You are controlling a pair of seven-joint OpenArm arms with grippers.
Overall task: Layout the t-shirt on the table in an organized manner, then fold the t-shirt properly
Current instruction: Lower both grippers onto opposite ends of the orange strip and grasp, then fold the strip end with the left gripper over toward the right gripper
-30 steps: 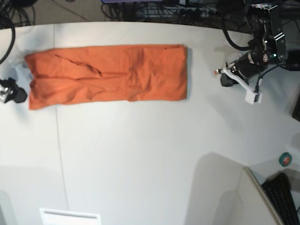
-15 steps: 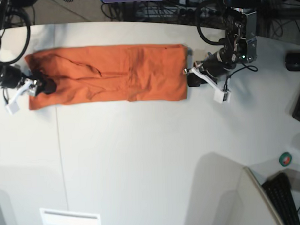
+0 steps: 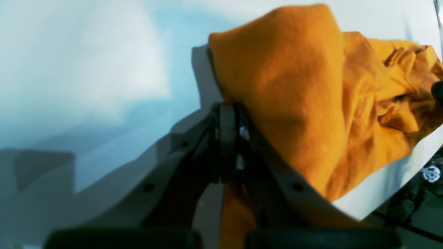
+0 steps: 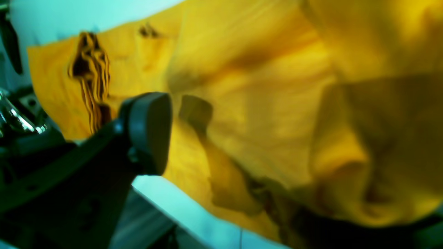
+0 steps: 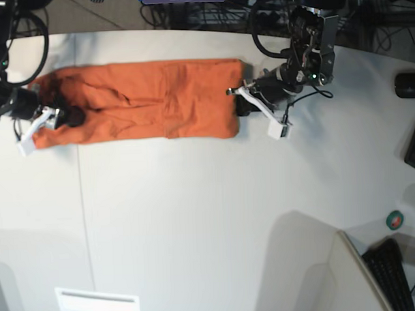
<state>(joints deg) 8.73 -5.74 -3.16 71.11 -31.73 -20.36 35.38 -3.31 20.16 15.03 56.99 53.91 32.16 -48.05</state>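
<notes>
The orange t-shirt (image 5: pixel 151 99) lies as a long folded strip across the far part of the white table (image 5: pixel 196 217). At the strip's right end, my left gripper (image 5: pixel 238 103) is shut on the t-shirt's edge. In the left wrist view, the left gripper (image 3: pixel 226 114) has its jaws pressed together, with the t-shirt's cloth (image 3: pixel 294 103) raised and bunched beside them. My right gripper (image 5: pixel 68 118) sits on the strip's left end. The right wrist view shows the right gripper (image 4: pixel 221 166) open, with one finger pad (image 4: pixel 148 131) against the t-shirt (image 4: pixel 263 103). Cloth hides the other finger.
A thin seam (image 5: pixel 83 201) runs down the table on the left. A black mouse (image 5: pixel 408 85), a green tape roll (image 5: pixel 395 220) and a keyboard (image 5: pixel 392 272) sit at the right. A white label (image 5: pixel 97 303) lies near the front edge. Cables hang beyond the far edge.
My left arm moved left to the shirt's right end, which has shifted left and bunched. My right arm came in from the left edge onto the shirt's left end.
</notes>
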